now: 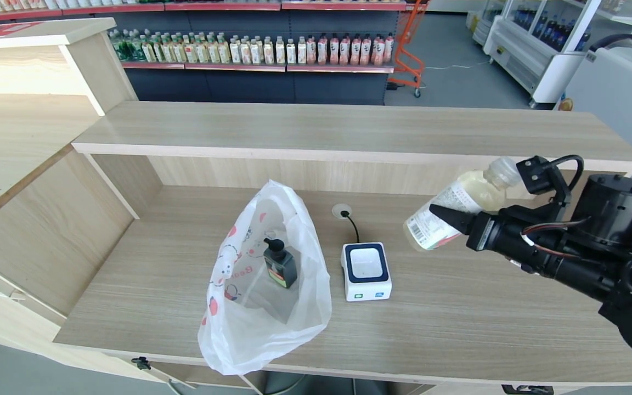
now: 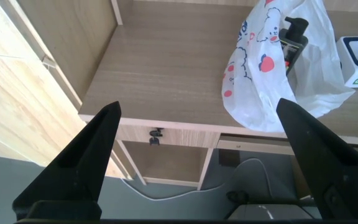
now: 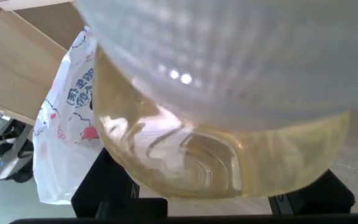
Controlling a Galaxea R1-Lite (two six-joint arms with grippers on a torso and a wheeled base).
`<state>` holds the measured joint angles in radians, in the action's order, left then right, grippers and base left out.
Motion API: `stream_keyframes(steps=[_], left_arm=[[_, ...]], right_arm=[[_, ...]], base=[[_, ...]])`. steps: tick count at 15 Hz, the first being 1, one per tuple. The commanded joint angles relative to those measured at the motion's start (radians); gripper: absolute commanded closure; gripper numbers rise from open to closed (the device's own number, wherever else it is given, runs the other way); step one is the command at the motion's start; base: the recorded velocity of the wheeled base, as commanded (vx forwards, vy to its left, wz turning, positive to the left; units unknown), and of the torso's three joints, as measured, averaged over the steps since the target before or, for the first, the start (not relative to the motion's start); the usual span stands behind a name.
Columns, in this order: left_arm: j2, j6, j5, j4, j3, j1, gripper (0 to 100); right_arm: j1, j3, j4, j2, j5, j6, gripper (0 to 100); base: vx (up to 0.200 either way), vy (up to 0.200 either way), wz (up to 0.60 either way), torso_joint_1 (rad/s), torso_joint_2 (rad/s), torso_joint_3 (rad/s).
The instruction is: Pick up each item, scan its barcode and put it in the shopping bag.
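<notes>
My right gripper [image 1: 450,216] is shut on a clear bottle of pale yellow drink [image 1: 461,203], held tilted in the air to the right of the white barcode scanner [image 1: 366,271], its barcode label facing up. The bottle's cap [image 3: 216,149] looms close in the right wrist view. A white printed shopping bag [image 1: 264,285] stands open left of the scanner with a dark pump bottle [image 1: 279,264] inside. My left gripper [image 2: 197,155] hangs open, raised near the counter's front left edge; the bag [image 2: 278,68] and pump bottle [image 2: 293,38] lie beyond it.
The work goes on over a wooden checkout counter [image 1: 458,318] with a raised ledge [image 1: 349,131] behind it. The scanner's cable runs into a grommet [image 1: 342,210] at the back. Drink shelves [image 1: 250,49] and an orange cart [image 1: 409,49] stand beyond.
</notes>
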<state>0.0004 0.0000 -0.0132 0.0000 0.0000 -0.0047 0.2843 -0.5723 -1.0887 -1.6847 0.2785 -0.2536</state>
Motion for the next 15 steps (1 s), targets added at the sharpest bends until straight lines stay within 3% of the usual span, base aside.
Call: stream_keyframes(steps=[1,11,15], left_arm=[[0.000,0.000,-0.001,0.000,0.000,0.000,0],[0.000,-0.003,-0.001,0.000,0.000,0.000,0],[0.000,-0.003,-0.001,0.000,0.000,0.000,0]], right_arm=[[0.023,0.052,0.023,0.100,-0.001,-0.049,100],[0.033,0.109,0.058,0.149,0.004,-0.062,100],[0.041,0.120,0.125,0.189,0.008,-0.064,100]], base=[[0.000,0.000,0.00,0.000,0.00,0.000],[0.000,0.000,0.00,0.000,0.00,0.000],[0.000,0.200,0.00,-0.004,0.00,0.006]])
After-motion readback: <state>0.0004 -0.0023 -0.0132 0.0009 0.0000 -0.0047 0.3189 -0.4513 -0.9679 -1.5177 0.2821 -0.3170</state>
